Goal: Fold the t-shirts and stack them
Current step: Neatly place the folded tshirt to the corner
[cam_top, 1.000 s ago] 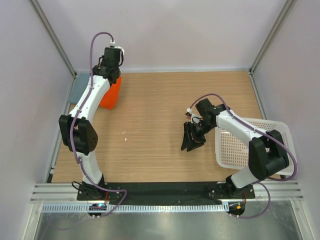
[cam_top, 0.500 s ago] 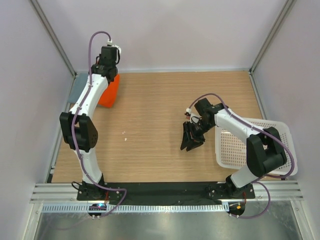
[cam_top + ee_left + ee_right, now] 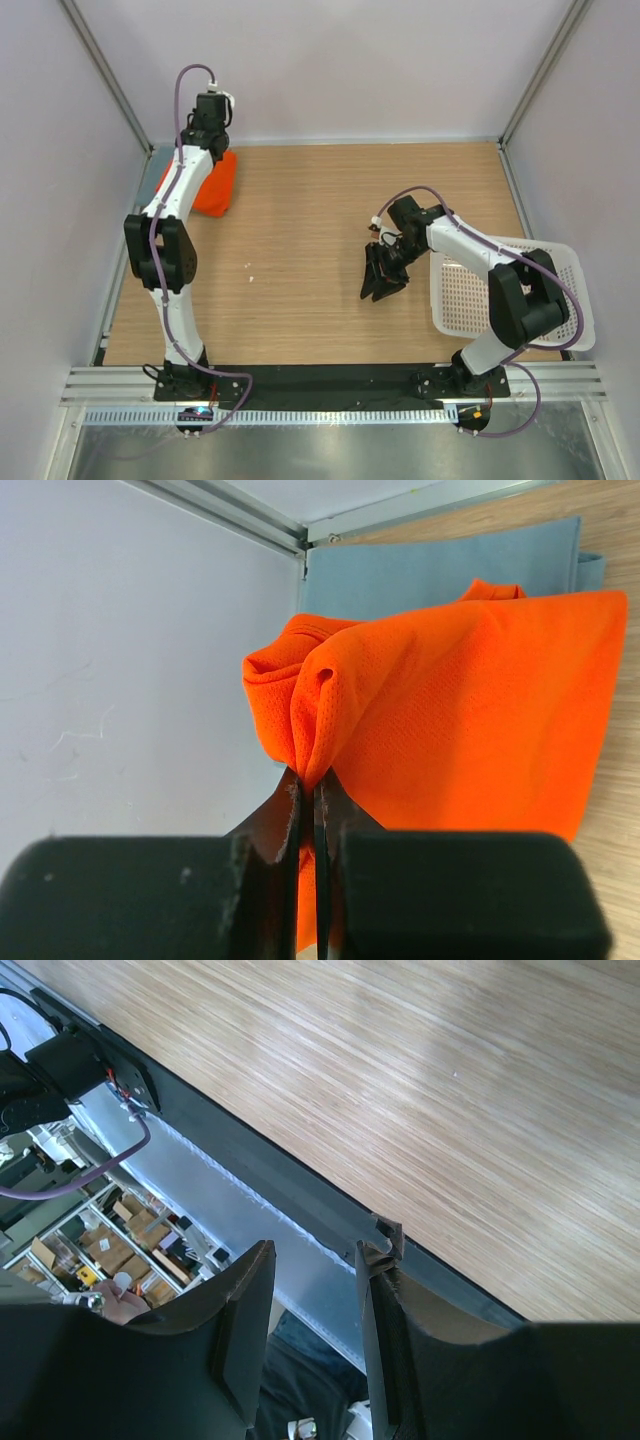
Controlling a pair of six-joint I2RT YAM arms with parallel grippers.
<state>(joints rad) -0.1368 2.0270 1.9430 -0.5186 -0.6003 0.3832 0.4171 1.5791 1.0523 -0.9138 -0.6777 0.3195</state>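
Over the last second the left gripper [image 3: 308,785], pinched tight on a bunched edge of the orange t-shirt [image 3: 460,710], has drawn it toward the far-left corner of the tabletop [image 3: 320,220]. It now lies largely over the flat grey-blue t-shirt [image 3: 430,570], so stacking looks nearly done. The right gripper [image 3: 315,1290] stays partly open and empty above mid-tabletop.
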